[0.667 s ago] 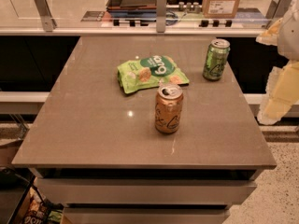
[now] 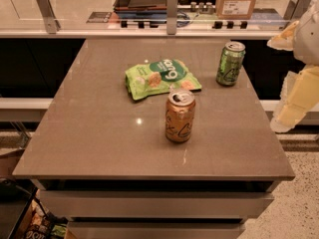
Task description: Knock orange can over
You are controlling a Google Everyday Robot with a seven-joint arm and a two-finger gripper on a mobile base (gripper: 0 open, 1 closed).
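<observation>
The orange can [image 2: 180,116] stands upright near the middle of the grey table [image 2: 99,133]. It has dark cursive script on its side and a silver top. My gripper [image 2: 295,96] shows as a pale yellow-white shape at the right edge of the camera view. It is off the table's right side, well to the right of the orange can and not touching it.
A green can [image 2: 230,63] stands upright at the back right of the table. A green snack bag [image 2: 162,77] lies flat just behind the orange can. A counter with a glass rail [image 2: 172,14] and boxes runs behind the table.
</observation>
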